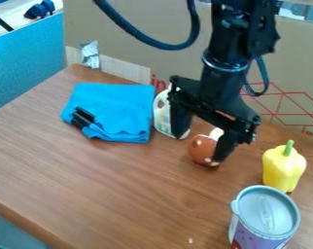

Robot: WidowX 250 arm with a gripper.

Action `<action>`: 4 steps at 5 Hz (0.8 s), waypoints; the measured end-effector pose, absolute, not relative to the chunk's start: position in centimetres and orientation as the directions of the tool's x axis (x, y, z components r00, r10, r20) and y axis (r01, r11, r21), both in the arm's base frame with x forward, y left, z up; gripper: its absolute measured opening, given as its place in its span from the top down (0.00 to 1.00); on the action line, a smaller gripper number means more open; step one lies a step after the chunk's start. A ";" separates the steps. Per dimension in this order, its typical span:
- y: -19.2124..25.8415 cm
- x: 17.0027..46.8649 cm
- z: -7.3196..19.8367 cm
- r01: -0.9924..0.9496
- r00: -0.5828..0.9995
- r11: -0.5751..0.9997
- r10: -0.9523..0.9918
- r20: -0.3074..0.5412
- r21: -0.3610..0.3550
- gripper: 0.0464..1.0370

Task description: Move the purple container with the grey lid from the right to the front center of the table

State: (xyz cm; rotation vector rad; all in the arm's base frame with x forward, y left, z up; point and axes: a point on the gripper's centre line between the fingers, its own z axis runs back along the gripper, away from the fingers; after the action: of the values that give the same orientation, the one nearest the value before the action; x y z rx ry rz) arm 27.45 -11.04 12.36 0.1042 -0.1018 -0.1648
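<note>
The brown toy mushroom (pixel 202 150), its cap dotted with white, lies on its side on the wooden table (pixel 113 170). Its long axis runs slantwise: the cap points towards the near left of the view, the pale stem towards the far right. The black gripper (pixel 198 149) hangs with its two fingers spread wide, one beyond the mushroom's left side, the other covering its right side in the view, partly in front of the stem. The line between the fingertips thus runs roughly across the mushroom's long axis. The mushroom appears nearer the right-hand finger in the view, though whether that finger touches it I can't tell from this angle.

Just to the mushroom's far left stands a white patterned object (pixel 162 115), partly hidden behind the other finger. Farther left of the mushroom is a folded blue cloth (pixel 117 104), with dark cylindrical pieces (pixel 82 118) at its left edge. To the mushroom's right, apart from it, a yellow toy pepper (pixel 283 168) stands with its green stem up. Nearer the camera, on the mushroom's near right, is an upright lidded can (pixel 266 214). Beyond the mushroom, a cardboard wall (pixel 130 39) backs the table.
</note>
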 end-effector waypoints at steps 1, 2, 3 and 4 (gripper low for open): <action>-12.5 27.0 12.5 0.175 0.975 0.983 -0.181 0.127 0.057 0.04; -14.5 26.9 12.5 0.223 0.960 0.974 -0.225 0.169 0.028 0.04; -16.6 26.4 11.3 0.294 0.945 0.955 -0.297 0.139 0.042 0.04; -18.2 26.3 10.0 0.329 0.936 0.944 -0.331 0.116 0.038 0.04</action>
State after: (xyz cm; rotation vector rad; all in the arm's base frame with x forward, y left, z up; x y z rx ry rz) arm 26.29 -18.21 9.99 0.0185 -0.1216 -0.3372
